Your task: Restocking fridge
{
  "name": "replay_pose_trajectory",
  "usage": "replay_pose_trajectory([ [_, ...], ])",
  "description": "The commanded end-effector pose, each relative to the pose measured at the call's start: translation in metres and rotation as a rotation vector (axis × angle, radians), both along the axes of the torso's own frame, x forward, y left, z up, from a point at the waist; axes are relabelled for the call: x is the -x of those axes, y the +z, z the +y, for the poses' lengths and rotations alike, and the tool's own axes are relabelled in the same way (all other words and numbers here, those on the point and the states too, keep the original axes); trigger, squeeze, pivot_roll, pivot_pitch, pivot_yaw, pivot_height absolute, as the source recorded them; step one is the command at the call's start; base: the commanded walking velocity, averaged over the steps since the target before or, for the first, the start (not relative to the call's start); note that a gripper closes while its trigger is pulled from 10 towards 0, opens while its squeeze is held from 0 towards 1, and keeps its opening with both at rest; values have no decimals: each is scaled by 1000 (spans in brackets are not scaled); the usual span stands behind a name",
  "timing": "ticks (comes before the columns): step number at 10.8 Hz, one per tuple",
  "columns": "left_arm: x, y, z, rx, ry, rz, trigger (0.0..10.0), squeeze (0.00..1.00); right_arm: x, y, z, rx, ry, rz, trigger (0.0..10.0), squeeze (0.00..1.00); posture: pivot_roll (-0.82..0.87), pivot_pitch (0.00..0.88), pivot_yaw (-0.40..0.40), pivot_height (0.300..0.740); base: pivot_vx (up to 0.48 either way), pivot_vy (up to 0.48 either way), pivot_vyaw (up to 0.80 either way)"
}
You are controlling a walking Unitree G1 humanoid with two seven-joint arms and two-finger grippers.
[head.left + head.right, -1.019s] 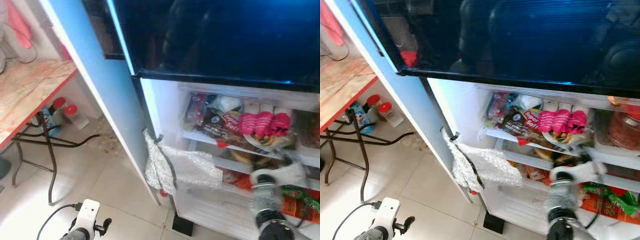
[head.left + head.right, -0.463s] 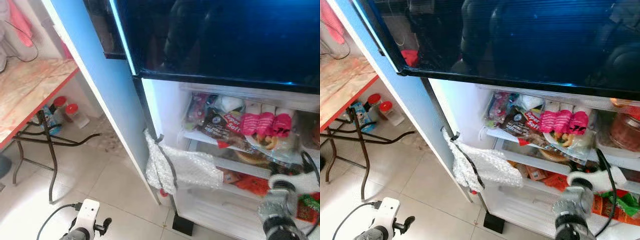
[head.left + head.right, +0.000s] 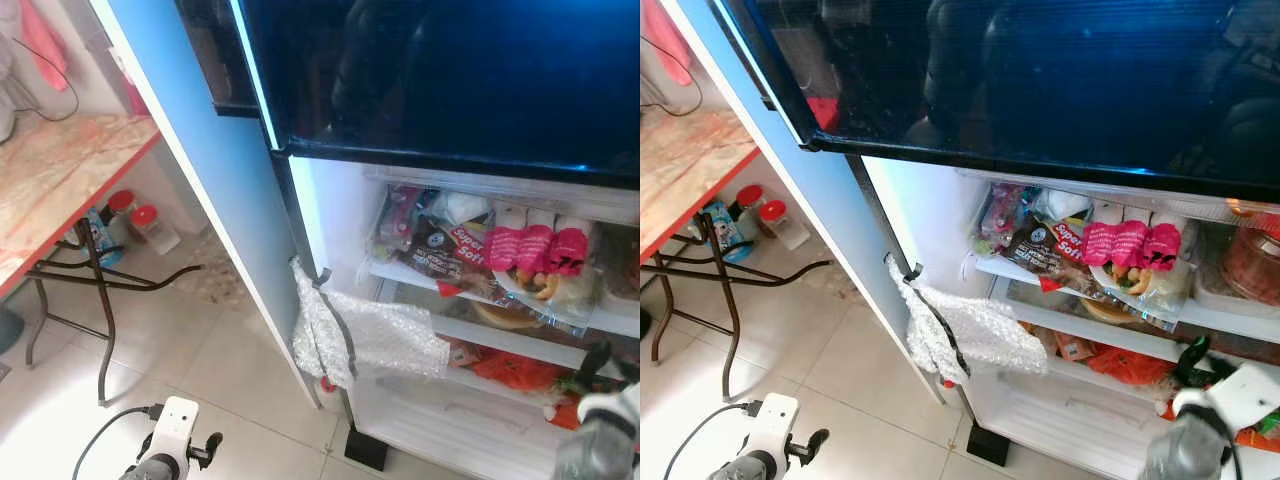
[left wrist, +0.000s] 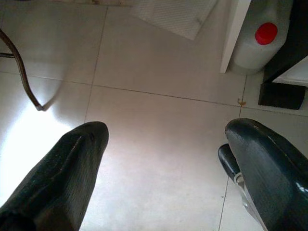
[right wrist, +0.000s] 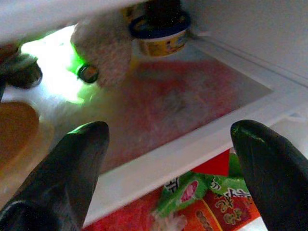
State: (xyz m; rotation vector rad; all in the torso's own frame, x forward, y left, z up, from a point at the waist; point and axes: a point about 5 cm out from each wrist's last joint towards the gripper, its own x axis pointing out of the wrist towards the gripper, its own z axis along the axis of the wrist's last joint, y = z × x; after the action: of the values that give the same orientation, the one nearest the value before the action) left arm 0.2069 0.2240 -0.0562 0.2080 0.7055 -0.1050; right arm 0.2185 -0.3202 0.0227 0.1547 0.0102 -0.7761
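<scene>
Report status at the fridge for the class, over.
Right gripper open, empty, at the front edge of a fridge shelf. Left gripper open, idle above the floor. Shelves already crowded with food; a plastic sheet hangs over the lower left front.

Glossy dark fridge door (image 3: 450,70), matt pale floor tiles (image 4: 159,139)

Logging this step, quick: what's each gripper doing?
Left gripper: open, empty, over the floor.
Right gripper: open, empty, at a fridge shelf.
</scene>
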Motion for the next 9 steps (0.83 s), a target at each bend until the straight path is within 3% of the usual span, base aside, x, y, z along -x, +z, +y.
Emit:
replay_pose_trajectory([
  [1, 6, -2, 7, -13, 21, 19, 10000, 0, 2, -3, 9, 35, 32, 17, 10000, 0, -185, 76, 161, 740, 0, 0, 0],
  [4, 6, -2, 6, -16, 25, 9, 10000, 0, 21, -20, 24, 105, 70, 140, 10000, 0, -194, 74, 154, 740, 0, 0, 0],
  [7, 6, -2, 6, -19, 35, 4, 10000, 0, 47, -39, 21, 142, -1, 328, 10000, 0, -188, 65, 142, 740, 0, 0, 0],
  [9, 7, -3, 6, -19, 38, 6, 10000, 0, 43, -61, 46, 46, 197, 427, 10000, 0, -197, 57, 140, 740, 0, 0, 0],
])
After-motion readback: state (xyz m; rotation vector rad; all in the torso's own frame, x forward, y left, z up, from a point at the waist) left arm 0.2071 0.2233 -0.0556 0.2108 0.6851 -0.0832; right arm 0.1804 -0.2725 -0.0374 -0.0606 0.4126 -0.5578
